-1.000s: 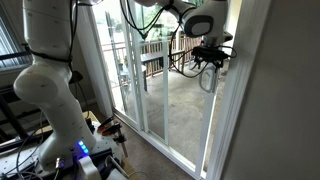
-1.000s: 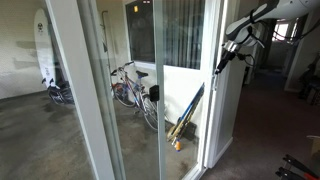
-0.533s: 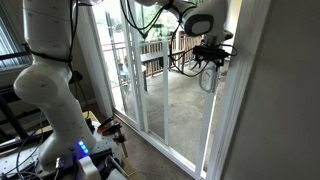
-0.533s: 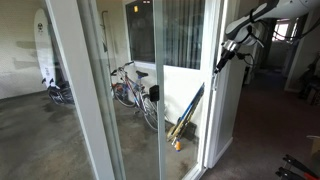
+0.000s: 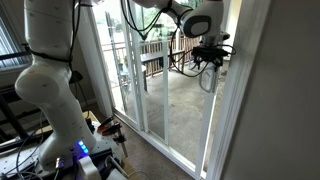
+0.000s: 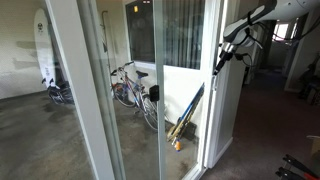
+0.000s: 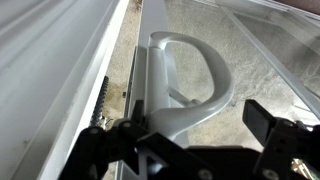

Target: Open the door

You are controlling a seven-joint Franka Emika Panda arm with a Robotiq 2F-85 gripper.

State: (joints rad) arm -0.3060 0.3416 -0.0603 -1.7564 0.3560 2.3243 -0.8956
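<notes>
The door [image 5: 216, 120] is a tall glass panel in a narrow white frame, and it also shows in an exterior view [image 6: 211, 110]. Its grey D-shaped handle [image 7: 205, 70] fills the wrist view, next to the white jamb [image 7: 50, 70]. My gripper [image 7: 185, 135] is open, with one black finger on each side of the handle's lower end. In both exterior views the gripper [image 5: 210, 55] [image 6: 228, 52] is held at the door's edge at handle height. I cannot tell whether a finger touches the handle.
My white arm base [image 5: 61, 151] stands indoors beside a second glass panel [image 5: 125, 70]. Outside are bicycles [image 6: 130, 85], a surfboard [image 6: 42, 50], long tools leaning by the wall [image 6: 187, 115] and a railing [image 5: 155, 55].
</notes>
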